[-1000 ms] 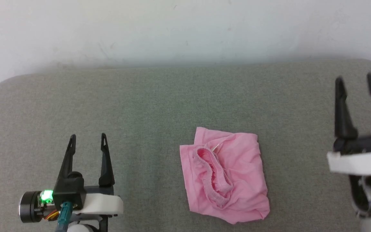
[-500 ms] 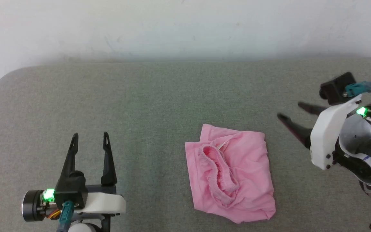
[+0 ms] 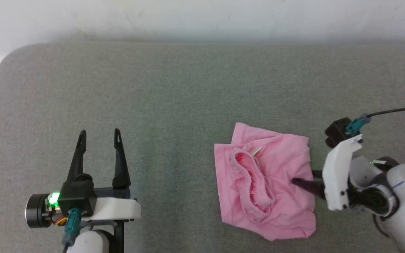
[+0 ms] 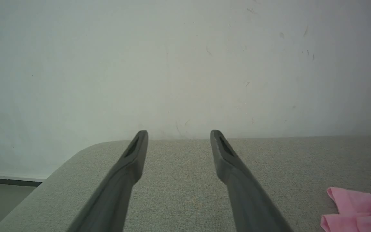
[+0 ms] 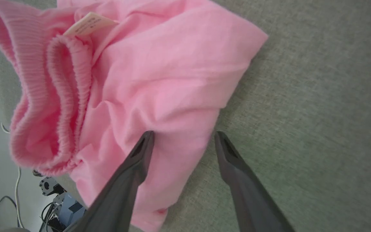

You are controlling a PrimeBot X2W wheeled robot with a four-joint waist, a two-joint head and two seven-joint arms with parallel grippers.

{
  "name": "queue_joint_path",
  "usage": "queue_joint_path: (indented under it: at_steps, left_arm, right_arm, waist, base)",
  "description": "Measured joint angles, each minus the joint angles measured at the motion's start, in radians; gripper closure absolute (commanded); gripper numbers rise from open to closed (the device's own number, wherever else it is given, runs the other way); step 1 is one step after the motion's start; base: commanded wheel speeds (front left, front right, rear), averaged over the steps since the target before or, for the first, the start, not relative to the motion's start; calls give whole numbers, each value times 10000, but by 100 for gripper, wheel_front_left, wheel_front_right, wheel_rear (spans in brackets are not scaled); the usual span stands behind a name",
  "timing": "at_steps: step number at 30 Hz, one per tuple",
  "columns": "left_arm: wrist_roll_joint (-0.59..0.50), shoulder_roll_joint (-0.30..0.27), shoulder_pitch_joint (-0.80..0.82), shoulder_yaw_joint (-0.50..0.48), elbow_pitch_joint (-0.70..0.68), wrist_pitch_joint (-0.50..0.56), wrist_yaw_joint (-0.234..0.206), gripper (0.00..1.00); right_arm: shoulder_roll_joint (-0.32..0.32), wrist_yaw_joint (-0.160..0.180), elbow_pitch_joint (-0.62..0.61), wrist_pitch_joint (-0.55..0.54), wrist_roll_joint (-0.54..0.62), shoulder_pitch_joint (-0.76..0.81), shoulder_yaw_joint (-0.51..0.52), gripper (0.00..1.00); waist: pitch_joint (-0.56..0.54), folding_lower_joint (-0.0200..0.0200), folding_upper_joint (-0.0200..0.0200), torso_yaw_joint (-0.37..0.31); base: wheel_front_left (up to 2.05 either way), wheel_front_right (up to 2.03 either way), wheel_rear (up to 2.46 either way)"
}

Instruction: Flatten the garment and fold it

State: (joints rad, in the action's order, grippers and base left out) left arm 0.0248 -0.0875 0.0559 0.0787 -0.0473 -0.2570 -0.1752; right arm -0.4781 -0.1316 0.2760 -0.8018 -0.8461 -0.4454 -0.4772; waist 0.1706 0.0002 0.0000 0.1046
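Observation:
The pink garment [image 3: 264, 182] lies crumpled on the grey padded table [image 3: 174, 105], right of centre. Its gathered waistband [image 3: 253, 179] gapes open, and a small white label [image 3: 257, 151] sticks out near the top. My right gripper [image 3: 302, 177] reaches in from the right, open and pointing left. In the right wrist view the right gripper [image 5: 184, 133] straddles the garment's [image 5: 159, 74] edge, one finger over cloth and the other over bare table. My left gripper [image 3: 100, 133] stands open at the lower left, well apart from the garment, with nothing between its fingers [image 4: 134, 154].
A pale wall [image 3: 202, 17] runs behind the table's far edge. The table's rounded left corner [image 3: 9, 56] is in view. Past the near edge, the right wrist view shows cables and a small device [image 5: 56, 206] on the floor.
The head camera has tilted, shifting the whole picture. My right gripper turned from pointing up at the far right to pointing left, then came down to the garment's right edge. The left gripper stayed put.

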Motion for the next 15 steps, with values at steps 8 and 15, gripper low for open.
queue_joint_path:
  at_steps: [8,15]
  left_arm:
    - [0,69,303,0,-2,0,0,0]
    - [-46,86,303,-79,23,0,-2,0]
  right_arm:
    - [341,-15,798,903,104,-104,-623,0]
    - [146,-8,591,2057,-192,-451,-1411,100]
  waist:
    - [524,-2,0,258]
    - [570,0,0,51]
  base:
    - [0,0,0]
    - [0,0,0]
